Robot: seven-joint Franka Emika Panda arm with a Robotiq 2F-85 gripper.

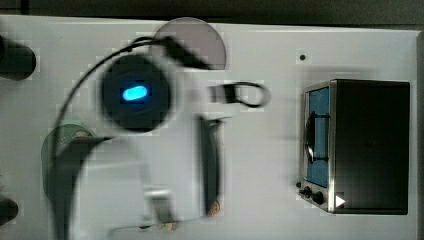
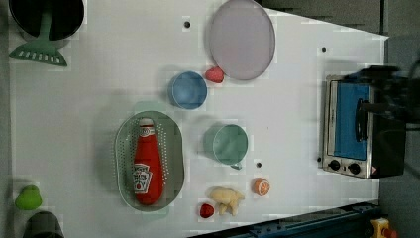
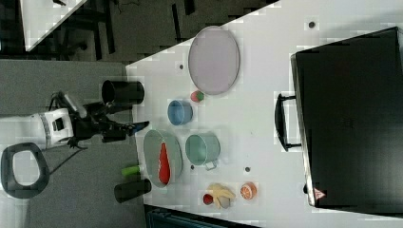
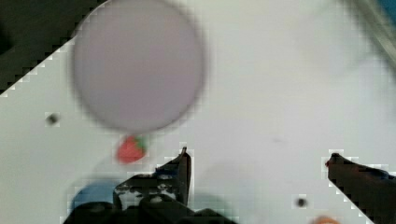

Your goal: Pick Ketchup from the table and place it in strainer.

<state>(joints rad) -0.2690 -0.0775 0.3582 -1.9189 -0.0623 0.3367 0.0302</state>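
Inside the strainer point(image 2: 176, 148) lies the ketchup bottle point(image 2: 146, 166), lengthwise, cap toward the blue bowl point(image 2: 188, 90). Beside the strainer stands a green mug point(image 2: 227, 144) on the bench point(image 2: 292, 114). Clear of the strainer, the end effector point(image 4: 257, 161) gapes fully wide, holding nothing.

- The Ketchup point(image 2: 147, 163) bottle, lying in the strainer point(image 2: 174, 148) in the left view, carried a white keystone-shaped label and a white neck band; their wording could not be read.
- No other text was legible.
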